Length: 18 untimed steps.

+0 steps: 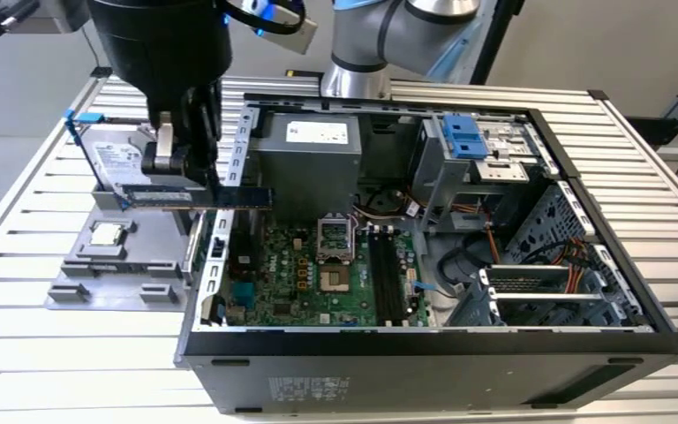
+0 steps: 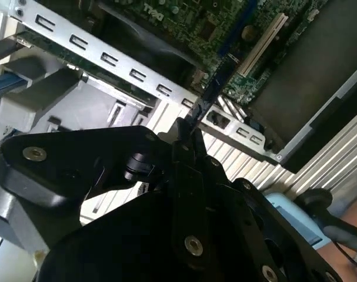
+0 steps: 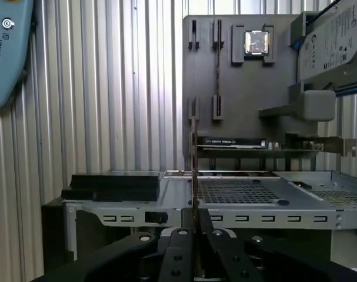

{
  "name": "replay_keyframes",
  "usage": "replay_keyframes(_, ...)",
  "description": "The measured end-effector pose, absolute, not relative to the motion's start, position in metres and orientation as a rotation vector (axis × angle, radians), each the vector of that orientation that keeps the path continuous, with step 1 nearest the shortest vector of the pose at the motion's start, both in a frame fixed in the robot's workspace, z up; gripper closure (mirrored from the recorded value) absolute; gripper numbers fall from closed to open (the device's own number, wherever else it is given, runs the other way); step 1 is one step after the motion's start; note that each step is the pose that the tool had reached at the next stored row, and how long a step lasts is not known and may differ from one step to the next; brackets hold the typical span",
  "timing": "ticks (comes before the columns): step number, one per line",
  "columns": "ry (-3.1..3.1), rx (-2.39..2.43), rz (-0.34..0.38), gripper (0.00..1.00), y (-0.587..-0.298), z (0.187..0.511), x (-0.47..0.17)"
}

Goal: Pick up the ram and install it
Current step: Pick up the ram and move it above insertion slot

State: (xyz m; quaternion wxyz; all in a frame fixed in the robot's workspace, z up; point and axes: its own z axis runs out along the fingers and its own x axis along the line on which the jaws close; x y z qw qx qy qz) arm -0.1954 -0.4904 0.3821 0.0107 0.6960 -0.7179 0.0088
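We find the open black metal computer case (image 1: 433, 353) on the slatted silver metal desk (image 1: 33, 353), with the flat grey plastic parts holder (image 1: 103, 287) just beside it on the exterior view's left. On the holder lies the small square silver processor chip (image 1: 106, 234), and behind it stands the silver boxy hard drive (image 1: 113, 159). The black pincer (image 1: 186, 181) clamps the long narrow dark blue-green ram (image 1: 239, 196) level, one end over the holder and the other over the case's near wall. Inside the case, the green motherboard (image 1: 304, 274) lies before the grey power supply box (image 1: 310, 155).
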Motion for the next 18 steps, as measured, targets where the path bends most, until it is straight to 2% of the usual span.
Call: replay_keyframes(18, -2.240, 2.172, 0.027, 1.00, -0.490, 0.382, -0.114)
